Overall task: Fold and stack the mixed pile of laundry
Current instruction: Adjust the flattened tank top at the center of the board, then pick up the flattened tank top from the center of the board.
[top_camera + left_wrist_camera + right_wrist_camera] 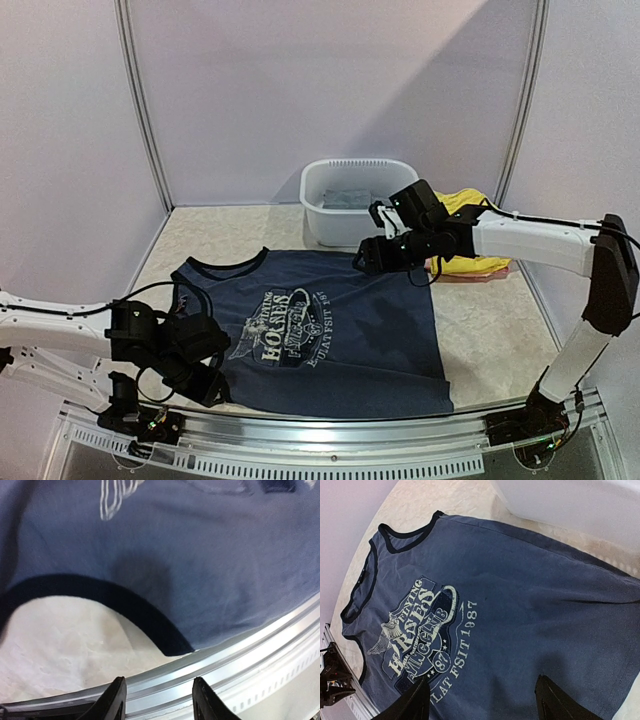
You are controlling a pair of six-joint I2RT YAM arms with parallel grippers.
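Lying flat and spread open across the near middle of the desk [500, 320], the navy tank top [350, 340] has its dark-trimmed neckline toward the left edge and its hem toward the right, with the white chest print [285, 330] facing up. Its near side reaches the metal rail [330, 418] along the desk's near edge. The left wrist view shows one dark-edged armhole curving in just short of that rail. The left gripper [205, 380] hangs over this near-left part of the top, its fingers [117, 702] apart with nothing between them. The right gripper [365, 260] is over the top's far side, its fingers likewise spread and holding nothing. Beyond it, at the far edge, stands the white basin [340, 228], just past the top's far side, with a grey garment [347, 198] lying inside. To the basin's right, toward the far right corner, yellow clothes [468, 203] rest on a reddish cloth [475, 275]. The right arm [530, 240] crosses in front of this pile and hides part of it.
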